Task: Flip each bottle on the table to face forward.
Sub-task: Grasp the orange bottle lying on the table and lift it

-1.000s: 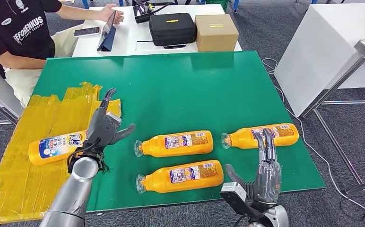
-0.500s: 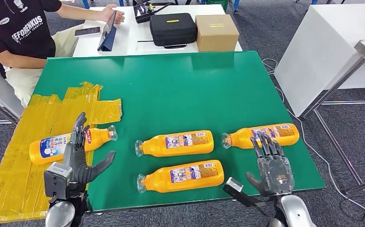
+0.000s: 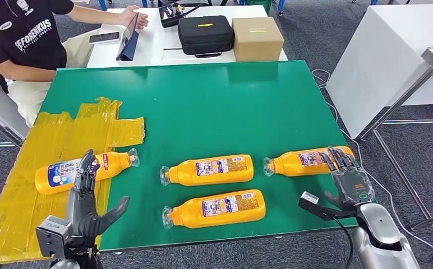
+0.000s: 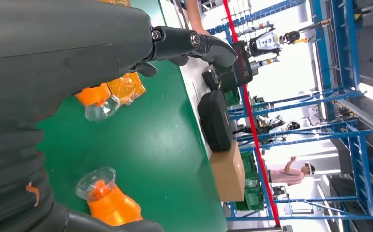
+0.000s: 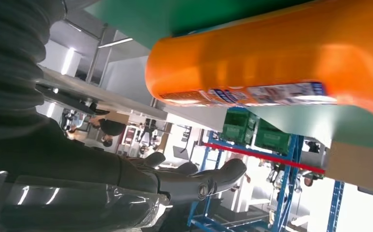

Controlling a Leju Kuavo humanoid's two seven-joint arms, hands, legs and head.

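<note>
Four orange bottles lie on green table (image 3: pixel 214 106) mid-frame, leftmost bottle (image 3: pixel 71 171) on yellow sheet (image 3: pixel 29 185); left hand (image 3: pixel 85 204) lower left and right hand (image 3: pixel 350 179) lower right both spread, holding nothing.

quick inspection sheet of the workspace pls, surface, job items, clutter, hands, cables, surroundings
surface: green table top with a crumpled yellow sheet over its left end
job's things: four orange bottles lying on their sides; left bottle on the yellow sheet, cap to the right; middle bottle, front bottle and right bottle on the green, caps to the left
clutter: nothing seen on the green top
hands: left hand open, just in front of the left bottle; right hand open, at the base end of the right bottle
cables: grey cable on the floor to the right
surroundings: white table behind with black case, cardboard box, tablet, phone; seated person
</note>
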